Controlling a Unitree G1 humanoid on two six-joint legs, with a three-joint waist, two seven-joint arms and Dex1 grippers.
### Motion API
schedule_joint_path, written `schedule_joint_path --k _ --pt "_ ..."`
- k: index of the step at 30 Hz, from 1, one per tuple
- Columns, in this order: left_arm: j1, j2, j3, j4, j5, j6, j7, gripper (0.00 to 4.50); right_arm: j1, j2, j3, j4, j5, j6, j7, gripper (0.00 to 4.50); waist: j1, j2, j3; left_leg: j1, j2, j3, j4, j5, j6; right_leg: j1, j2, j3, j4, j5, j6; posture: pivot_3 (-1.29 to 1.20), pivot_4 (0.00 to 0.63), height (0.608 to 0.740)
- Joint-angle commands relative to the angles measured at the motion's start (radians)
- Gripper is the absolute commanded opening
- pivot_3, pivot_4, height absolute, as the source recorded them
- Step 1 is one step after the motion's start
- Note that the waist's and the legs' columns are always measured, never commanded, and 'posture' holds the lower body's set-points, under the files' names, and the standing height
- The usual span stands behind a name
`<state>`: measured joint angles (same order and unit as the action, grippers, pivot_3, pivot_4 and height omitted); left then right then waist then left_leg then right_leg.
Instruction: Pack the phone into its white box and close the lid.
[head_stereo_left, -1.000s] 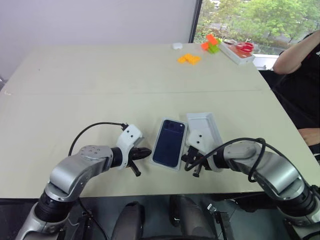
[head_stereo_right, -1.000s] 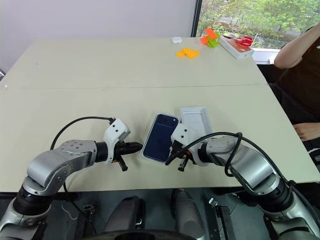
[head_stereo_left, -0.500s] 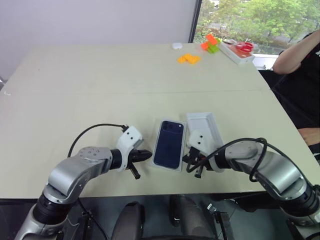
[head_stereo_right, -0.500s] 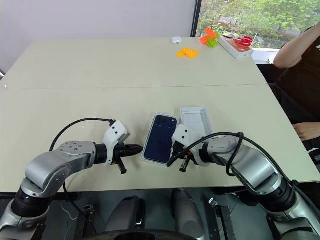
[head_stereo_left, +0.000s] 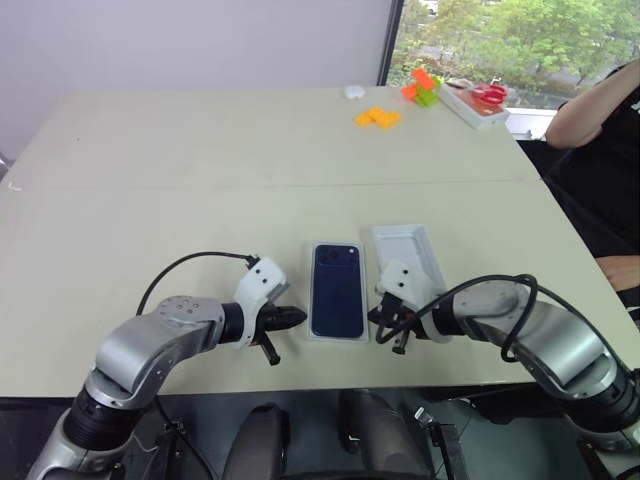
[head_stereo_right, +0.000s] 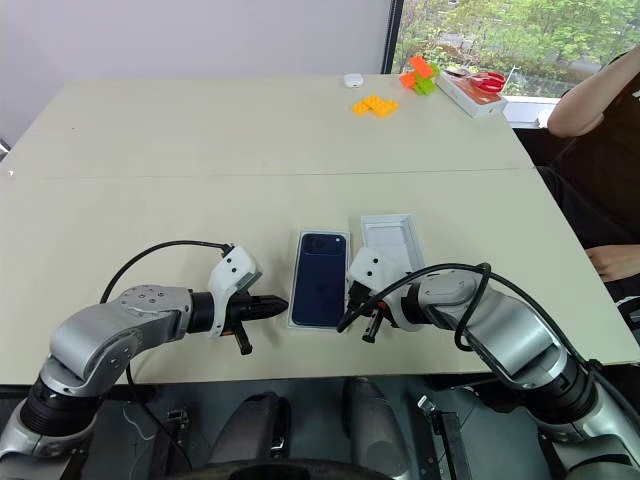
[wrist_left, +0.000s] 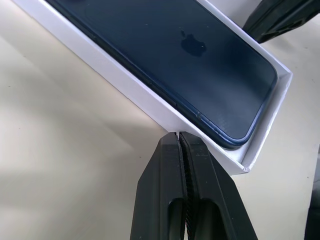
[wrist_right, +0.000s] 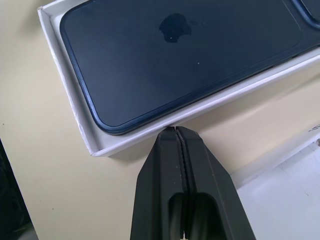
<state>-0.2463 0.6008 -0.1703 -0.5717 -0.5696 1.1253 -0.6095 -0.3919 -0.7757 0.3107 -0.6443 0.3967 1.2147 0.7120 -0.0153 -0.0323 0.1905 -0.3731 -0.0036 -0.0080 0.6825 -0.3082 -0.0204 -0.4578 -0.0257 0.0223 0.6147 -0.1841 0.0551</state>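
Note:
The dark blue phone (head_stereo_left: 337, 290) lies back up inside the white box (head_stereo_left: 338, 340), near the table's front edge. The lid (head_stereo_left: 412, 252), an all-white shell, lies open side up just right of the box. My left gripper (head_stereo_left: 297, 318) is shut, its tip against the box's left wall near the front corner. In the left wrist view the left gripper (wrist_left: 178, 134) meets the box wall (wrist_left: 125, 85) beside the phone (wrist_left: 175, 60). My right gripper (head_stereo_left: 378, 318) is shut too, its tip (wrist_right: 175, 129) at the opposite wall (wrist_right: 225, 97), holding nothing.
Orange blocks (head_stereo_left: 378, 117), orange and green blocks (head_stereo_left: 422, 88), a small white object (head_stereo_left: 354, 92) and a white tray with red scissors (head_stereo_left: 475, 103) sit at the far right of the table. A person's arm (head_stereo_left: 595, 105) rests beyond the right edge.
The box with the phone has turned from slanted to straight, while the lid still lies slanted. Both grippers stayed shut at its two sides and barely moved.

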Motion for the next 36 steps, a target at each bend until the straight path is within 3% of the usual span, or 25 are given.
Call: schedule_joint_path --k 1,11,19,22,26,29,36 --pt "-0.002 -0.015 -0.018 -0.062 -0.039 -0.024 -0.026 0.11 -0.020 0.011 -0.008 -0.034 0.026 -0.050 0.020 0.00 0.000 0.000 0.000 0.000 0.000 0.000 0.000 0.000 0.000 0.000 0.000 0.000 0.000 0.000 0.000 0.00 0.150 0.740" --pt "0.039 0.033 0.076 -0.064 -0.085 -0.020 -0.042 0.11 0.006 -0.059 -0.051 -0.038 0.027 -0.076 0.051 0.00 0.000 0.000 0.000 0.000 0.000 0.000 0.000 0.000 0.000 0.000 0.000 0.000 0.000 0.000 0.000 0.00 0.150 0.740" --pt "0.079 0.081 0.128 -0.030 -0.071 -0.080 -0.058 0.11 0.016 -0.114 -0.180 -0.048 0.098 -0.075 0.095 0.00 0.000 0.000 0.000 0.000 0.000 0.000 0.000 0.000 0.000 0.000 0.000 0.000 0.000 -0.001 0.001 0.00 0.150 0.740" --pt "0.089 0.094 0.148 -0.017 -0.067 -0.131 -0.079 0.07 -0.037 -0.071 -0.233 -0.022 0.133 0.004 0.053 1.30 -0.001 0.000 0.000 0.000 0.000 0.000 0.000 0.000 0.000 0.000 0.000 0.000 0.000 -0.001 0.001 0.00 0.150 0.740" --pt "0.109 0.137 0.168 -0.014 -0.075 -0.210 -0.148 0.07 -0.160 0.086 -0.294 0.075 0.105 0.269 -0.116 3.26 -0.004 0.000 0.000 0.001 0.001 0.001 0.000 0.000 0.000 0.000 0.001 0.001 0.001 0.000 -0.001 0.00 0.150 0.740" --pt "0.123 0.158 0.176 -0.019 -0.093 -0.246 -0.199 0.07 -0.188 0.175 -0.325 0.118 0.105 0.391 -0.191 3.26 0.004 0.000 -0.001 0.000 0.001 0.000 0.000 0.000 0.000 -0.001 0.001 0.000 0.001 0.002 -0.003 0.00 0.150 0.740" --pt "0.159 0.204 0.160 -0.031 -0.061 -0.359 -0.286 0.07 -0.192 0.241 -0.335 0.213 0.182 0.400 -0.397 3.26 -0.002 0.000 -0.001 0.000 0.000 0.002 0.001 -0.001 0.001 0.000 -0.003 0.002 0.000 0.002 -0.003 0.00 0.150 0.740"
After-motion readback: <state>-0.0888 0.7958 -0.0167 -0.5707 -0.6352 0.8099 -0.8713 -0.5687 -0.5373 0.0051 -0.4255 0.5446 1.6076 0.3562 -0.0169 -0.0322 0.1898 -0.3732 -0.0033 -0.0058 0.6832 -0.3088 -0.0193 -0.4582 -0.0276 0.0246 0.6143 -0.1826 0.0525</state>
